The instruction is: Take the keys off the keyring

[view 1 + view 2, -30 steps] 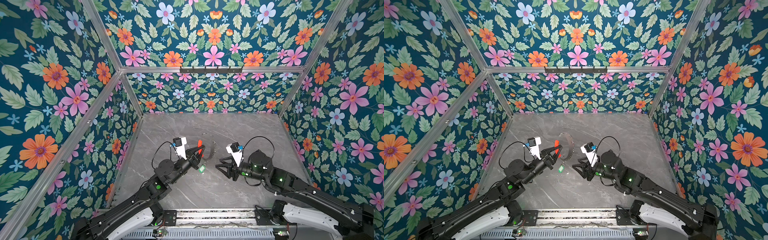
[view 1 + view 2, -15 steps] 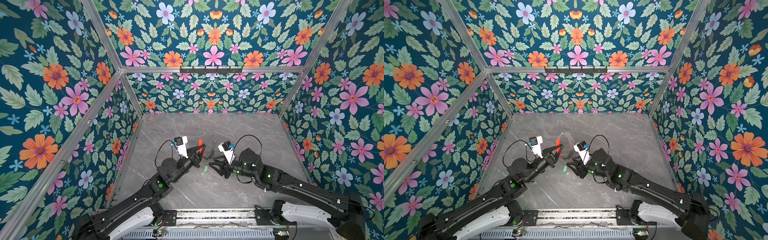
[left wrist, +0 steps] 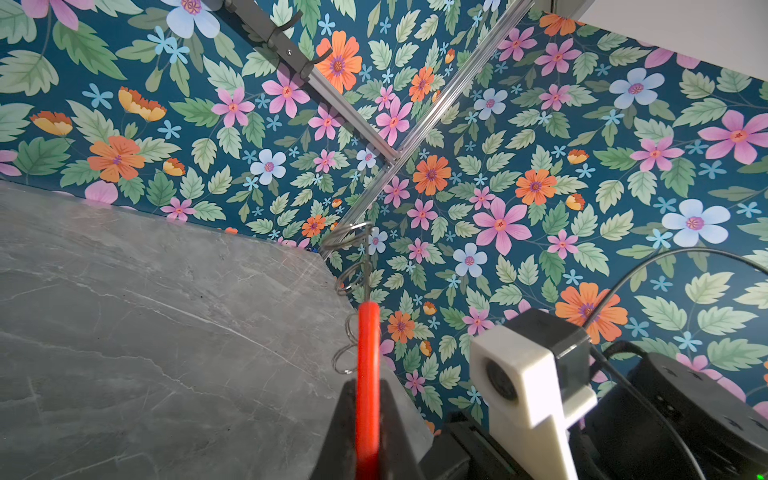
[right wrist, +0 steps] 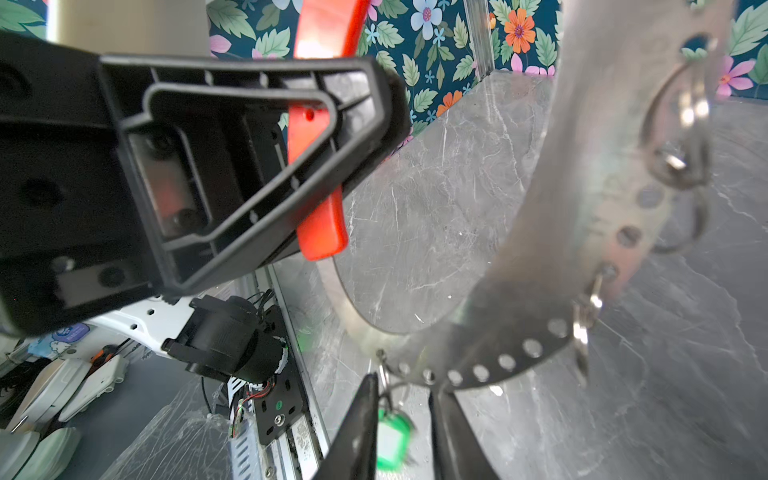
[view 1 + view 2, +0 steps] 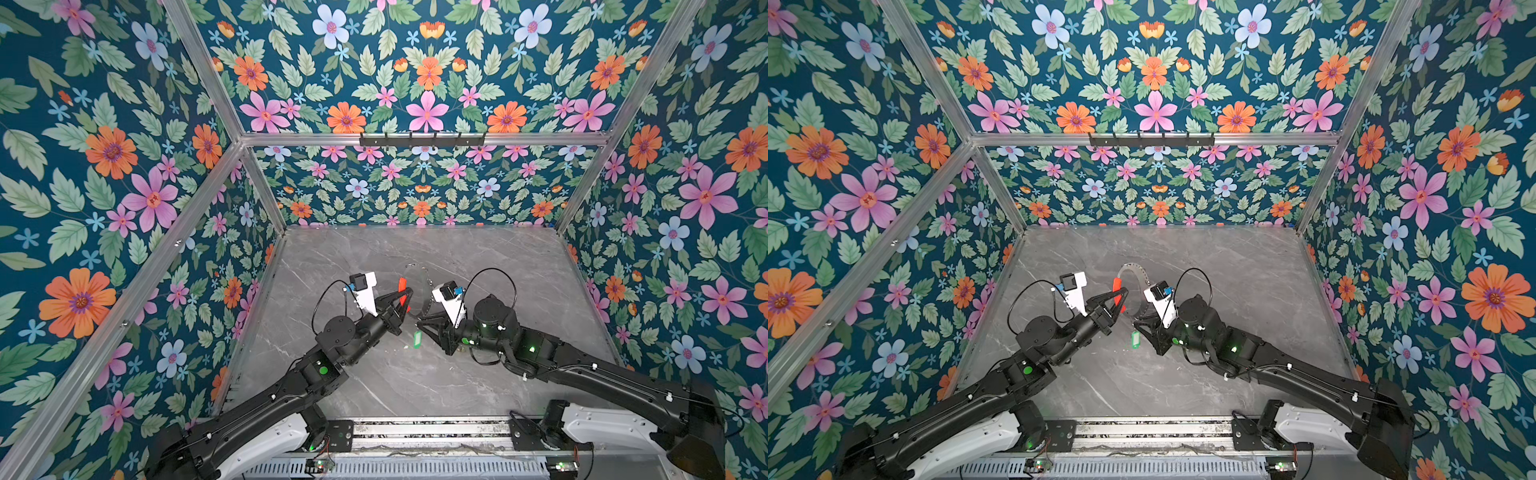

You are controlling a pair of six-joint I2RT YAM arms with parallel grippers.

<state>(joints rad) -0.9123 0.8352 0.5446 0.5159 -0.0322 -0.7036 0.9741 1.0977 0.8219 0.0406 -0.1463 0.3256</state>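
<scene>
Ok, status: both arms meet at the keyring, mid-table.
Keyring (image 4: 590, 199): raised off the table (image 5: 498, 270) and standing on edge. It shows edge-on in the left wrist view.
Red segment (image 3: 368, 353): at the ring's 9 o'clock in both top views.
Left jaws: left gripper (image 3: 368, 415) is closed on the red segment, one jaw on each face, and it alone carries the ring.
Right jaws: right gripper (image 4: 405, 384) sits at the ring's 6 o'clock. Jaws are narrowly apart and straddle the tag's hanger, with no clamp visible.
Green tag (image 4: 390, 436): hangs from a rim hole at the ring's 6 o'clock, between the right jaws. It is blurred, and I can't make out the key blade.
Loops (image 4: 582, 328): more silver ones hang along the perforated rim, on the side away from the red segment.
Contact: can't tell whether the right jaws touch the ring rim.
</scene>
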